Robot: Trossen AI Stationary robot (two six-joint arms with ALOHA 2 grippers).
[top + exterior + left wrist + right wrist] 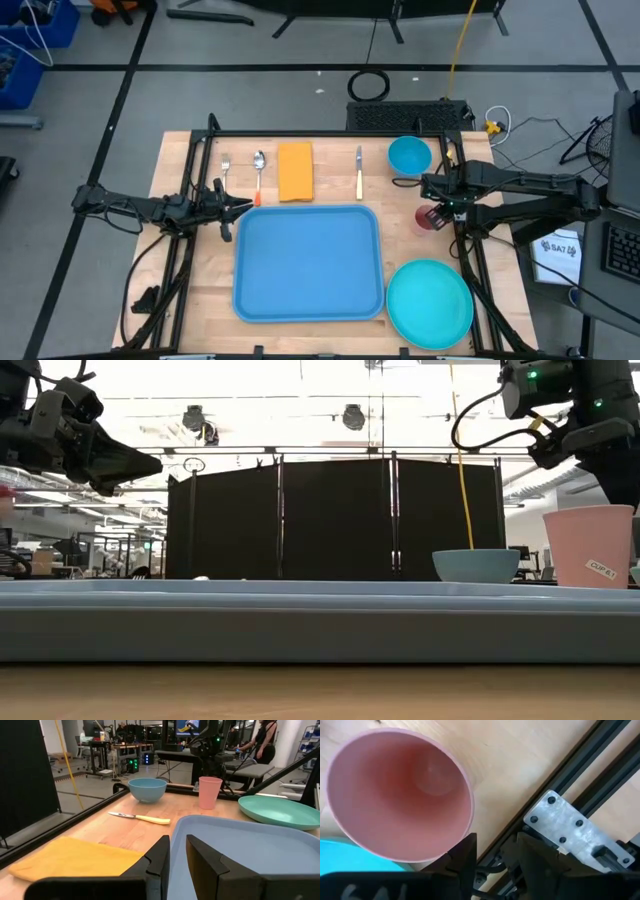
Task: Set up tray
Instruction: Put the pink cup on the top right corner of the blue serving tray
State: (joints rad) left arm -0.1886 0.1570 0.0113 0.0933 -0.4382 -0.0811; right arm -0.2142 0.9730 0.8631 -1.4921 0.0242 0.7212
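Overhead, the tray (pixel 308 263) lies flat in the middle of the table (pixel 190 170), with a fork (pixel 226 166), a spoon (pixel 259 168), a yellow cloth (pixel 295 171) and a knife (pixel 359 172) in a row beyond it. A blue bowl (pixel 409 155) sits right of the knife and a turquoise plate (pixel 430 303) lies just right of the tray. The left gripper (pixel 238 205) hangs at the tray's far left corner. The right gripper (pixel 437 214) is over a pink cup (pixel 428 219) standing beside the tray's right edge.

Table height adds that the cup (pixel 590 546) stands upright and bears a small label, with the bowl (pixel 476 565) beside it; the tray's rim (pixel 300 622) fills the foreground, and both grippers hang clear above it.

Left wrist camera shows its own fingers (pixel 160 855) narrowly parted with nothing between them, above the tray's edge (pixel 176 827), and a person in the room behind.

Right wrist camera looks straight down into the empty cup (pixel 400 790); its fingers (pixel 465 852) stand apart just outside the rim, gripping nothing.
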